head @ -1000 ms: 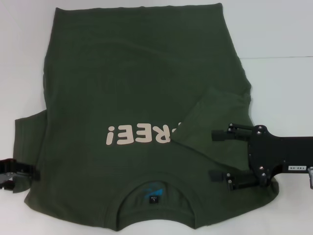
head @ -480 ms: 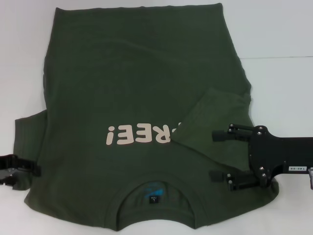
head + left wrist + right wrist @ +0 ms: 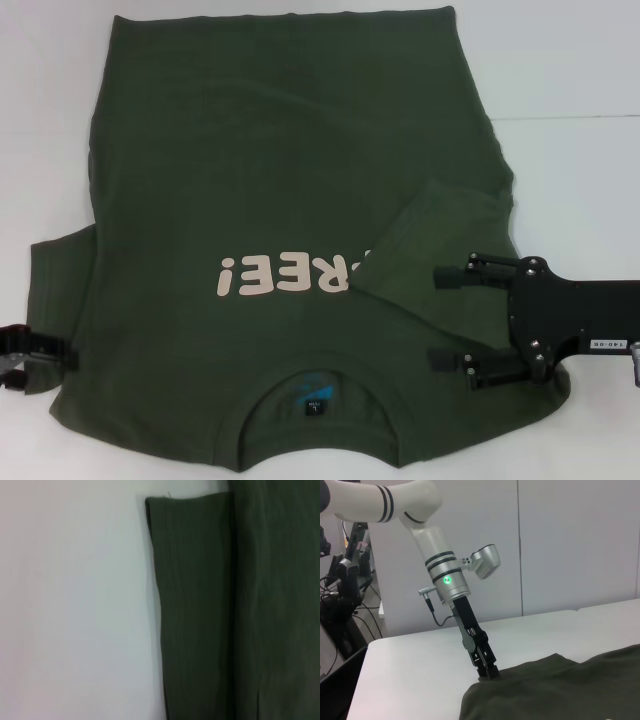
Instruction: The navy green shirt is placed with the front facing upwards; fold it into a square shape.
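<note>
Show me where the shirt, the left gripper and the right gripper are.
navy green shirt (image 3: 250, 150): head view, plain chest cloth.
left gripper (image 3: 489, 672): right wrist view, fingertips at sleeve edge.
right gripper (image 3: 455, 317): head view, between its spread fingers.

The navy green shirt (image 3: 280, 250) is spread flat on the table (image 3: 570, 60), its collar at the near edge and its hem toward the far edge. The right sleeve (image 3: 440, 250) is folded inward onto the chest. The right gripper (image 3: 447, 317) is placed over the shirt's right shoulder; the left gripper (image 3: 62, 352) is set at the left sleeve (image 3: 55, 290), near the table's left edge.
</note>
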Controlling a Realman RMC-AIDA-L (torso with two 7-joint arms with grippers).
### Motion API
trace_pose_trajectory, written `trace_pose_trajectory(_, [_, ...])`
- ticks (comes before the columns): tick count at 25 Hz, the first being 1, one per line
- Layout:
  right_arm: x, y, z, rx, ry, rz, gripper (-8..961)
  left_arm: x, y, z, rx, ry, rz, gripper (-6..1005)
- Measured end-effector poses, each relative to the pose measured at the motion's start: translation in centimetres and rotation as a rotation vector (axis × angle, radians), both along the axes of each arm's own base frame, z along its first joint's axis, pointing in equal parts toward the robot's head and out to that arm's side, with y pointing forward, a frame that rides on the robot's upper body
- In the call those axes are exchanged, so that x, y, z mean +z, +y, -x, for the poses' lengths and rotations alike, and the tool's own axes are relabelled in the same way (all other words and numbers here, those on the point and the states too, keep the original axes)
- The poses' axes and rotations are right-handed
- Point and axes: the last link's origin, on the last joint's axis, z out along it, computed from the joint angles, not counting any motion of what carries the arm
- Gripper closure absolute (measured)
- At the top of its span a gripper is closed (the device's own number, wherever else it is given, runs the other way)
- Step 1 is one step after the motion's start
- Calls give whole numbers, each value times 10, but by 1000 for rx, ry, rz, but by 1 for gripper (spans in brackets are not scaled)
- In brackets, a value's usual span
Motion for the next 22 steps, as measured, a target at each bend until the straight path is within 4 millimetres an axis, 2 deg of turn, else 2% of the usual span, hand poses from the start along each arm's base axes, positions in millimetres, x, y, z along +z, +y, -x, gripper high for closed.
trace_pose_trajectory(22, [-1,0,0,1,-2,3,7,6,1,0,16,8,-15,193])
